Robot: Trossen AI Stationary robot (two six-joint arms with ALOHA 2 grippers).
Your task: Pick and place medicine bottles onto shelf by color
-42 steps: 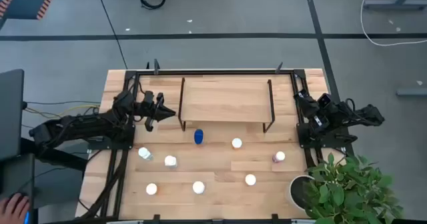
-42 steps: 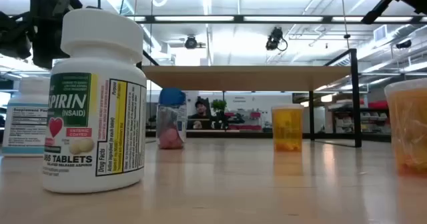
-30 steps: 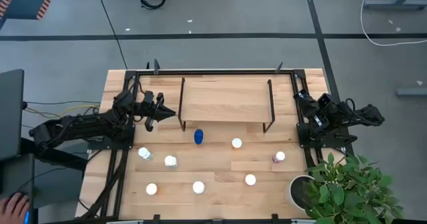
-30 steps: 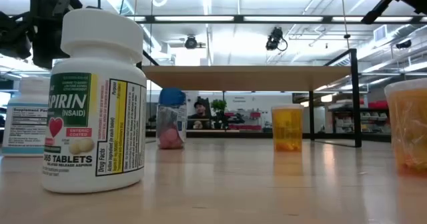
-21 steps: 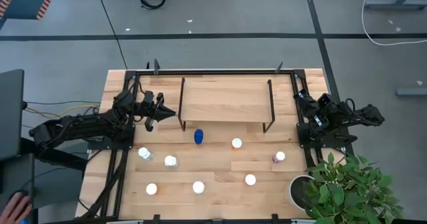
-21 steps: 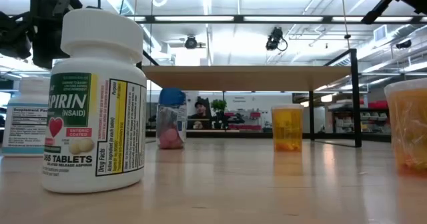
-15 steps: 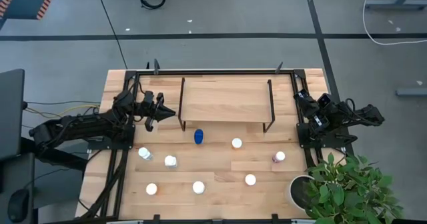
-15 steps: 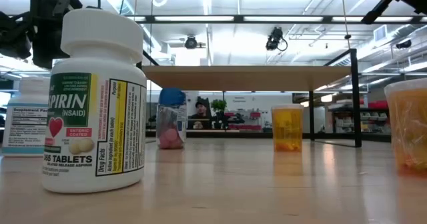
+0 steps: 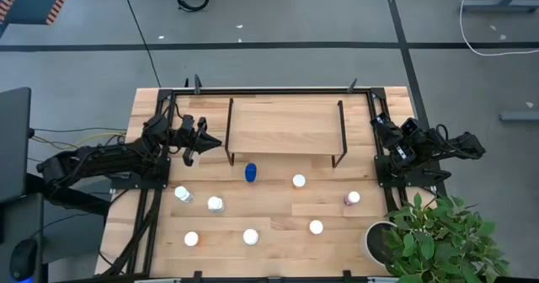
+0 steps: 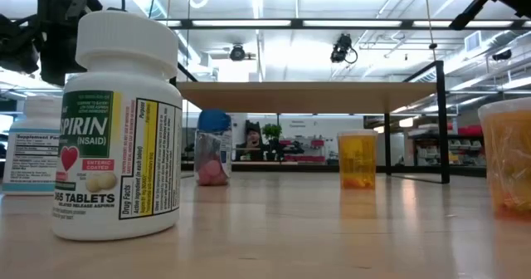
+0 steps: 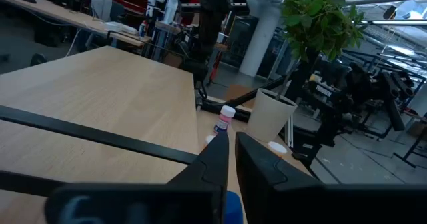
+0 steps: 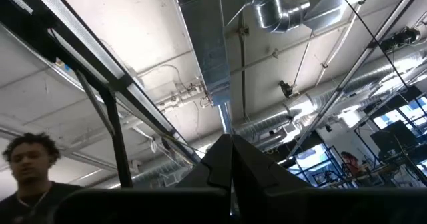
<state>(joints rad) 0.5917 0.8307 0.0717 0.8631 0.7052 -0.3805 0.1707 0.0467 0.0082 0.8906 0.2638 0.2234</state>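
Note:
The shelf (image 9: 285, 130) stands on thin black legs at the table's far middle, and its board (image 10: 307, 96) carries nothing. Several medicine bottles stand upright on the table in front of it. Among them are a blue one (image 9: 251, 173), a pinkish one (image 9: 351, 199), white-capped ones (image 9: 299, 180) (image 9: 216, 204), and a white aspirin bottle (image 10: 116, 121). My left gripper (image 9: 221, 141) hovers shut beside the shelf's left legs, pointing level toward the right. My right gripper (image 9: 376, 123) is shut at the shelf's right, tipped upward, with nothing in it (image 12: 230, 141).
A potted plant (image 9: 438, 237) in a white pot stands at the table's near right corner. Black frame rails (image 9: 152, 224) run along the left and right edges. Bare wood lies between the bottles and the near edge. A person shows in the room beyond.

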